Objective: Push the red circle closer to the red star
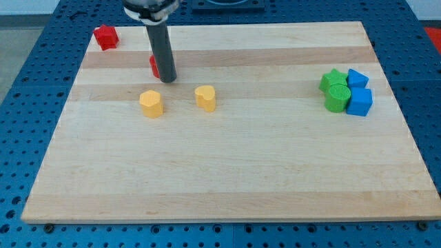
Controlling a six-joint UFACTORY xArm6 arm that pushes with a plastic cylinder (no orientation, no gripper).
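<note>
Camera view: my tip (168, 79) touches the red circle (154, 66) — mostly hidden behind the rod — on the worktop (227, 172). Red star (106, 37) sits near, at the view's top-left corner. No fingers on this rod.

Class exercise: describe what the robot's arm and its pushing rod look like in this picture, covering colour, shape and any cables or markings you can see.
Only the arm's end shows: a rounded, glossy black housing at the view's top, cut off by the frame. From it a straight, smooth, dark grey cylindrical rod extends down to my tip, which is flat-ended and plain. No cables, labels or markings are visible.
</note>
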